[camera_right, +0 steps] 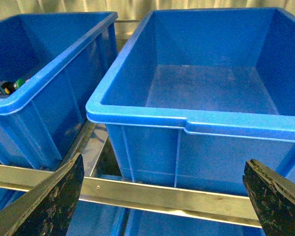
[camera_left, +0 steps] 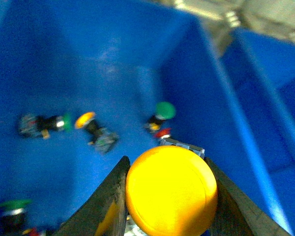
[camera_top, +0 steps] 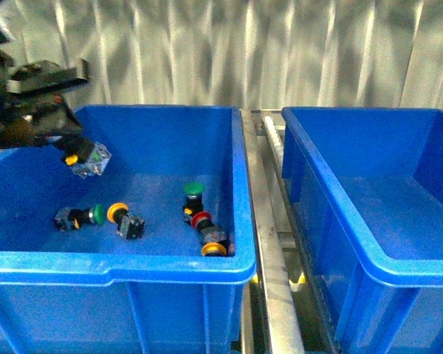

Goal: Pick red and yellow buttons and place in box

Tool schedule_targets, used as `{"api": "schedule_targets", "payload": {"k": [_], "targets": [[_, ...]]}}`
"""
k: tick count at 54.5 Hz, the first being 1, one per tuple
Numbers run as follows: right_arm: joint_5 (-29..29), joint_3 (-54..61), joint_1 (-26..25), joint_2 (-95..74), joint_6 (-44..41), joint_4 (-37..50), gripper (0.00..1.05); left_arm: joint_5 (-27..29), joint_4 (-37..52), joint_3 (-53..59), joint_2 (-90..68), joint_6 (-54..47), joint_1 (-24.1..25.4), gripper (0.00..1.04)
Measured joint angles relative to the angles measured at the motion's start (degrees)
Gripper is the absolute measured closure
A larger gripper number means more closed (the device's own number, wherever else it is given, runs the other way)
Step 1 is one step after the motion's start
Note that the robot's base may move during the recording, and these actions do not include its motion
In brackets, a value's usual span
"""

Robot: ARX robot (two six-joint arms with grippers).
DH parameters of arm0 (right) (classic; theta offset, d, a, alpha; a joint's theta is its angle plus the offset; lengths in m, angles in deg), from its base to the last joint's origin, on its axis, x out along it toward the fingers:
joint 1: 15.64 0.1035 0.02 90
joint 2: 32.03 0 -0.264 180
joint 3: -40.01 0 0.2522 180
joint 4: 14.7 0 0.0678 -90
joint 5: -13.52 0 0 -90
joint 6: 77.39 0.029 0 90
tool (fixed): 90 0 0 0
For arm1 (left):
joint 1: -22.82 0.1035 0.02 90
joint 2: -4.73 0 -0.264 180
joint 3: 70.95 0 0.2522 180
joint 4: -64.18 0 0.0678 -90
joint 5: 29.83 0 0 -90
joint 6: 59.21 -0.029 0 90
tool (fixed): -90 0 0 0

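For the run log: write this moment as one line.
left pincer: shut on yellow button, over left bin | right pincer: open, empty | box: no buttons seen

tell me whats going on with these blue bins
The left gripper has a yellow button between its fingers, held above the floor of the left blue bin. Other buttons, red, yellow and green, lie in that bin. The right blue bin shows nothing inside yet. The right gripper is open, facing that bin and holding nothing.
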Motion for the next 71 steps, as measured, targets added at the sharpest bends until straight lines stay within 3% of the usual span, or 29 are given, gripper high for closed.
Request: {"api": "schedule_targets", "payload": {"k": [10,15,20,27,32,40,71], "targets": [[-0.02,0.00,0.00,0.00,0.00,0.00,0.07,-18.49,23.45,14.40,0.15,11.80,1.64,0.71],[0.00,0.00,0.00,0.00,0.00,0.00,0.07,-20.68,35.21,17.09,-3.87,20.22,0.13,0.71],[0.00,0.00,0.02,0.00,0.00,0.00,0.07,-22.12,48.04,16.81,-7.98,28.63,-4.57,0.71],[0.00,0.00,0.00,0.00,0.02,0.00,0.07,-21.84,55.52,13.14,-13.99,33.27,-12.46,0.71],[0.00,0.00,0.02,0.00,0.00,0.00,0.07,-20.41,54.53,8.41,-19.23,33.86,-18.08,0.71],[0.00,0.00,0.00,0.00,0.00,0.00,0.07,-18.67,52.92,2.54,-23.43,33.62,-22.18,0.71],[0.00,0.00,0.00,0.00,0.00,0.00,0.07,-14.25,46.40,-13.73,-31.85,34.84,-28.70,0.71]]}}
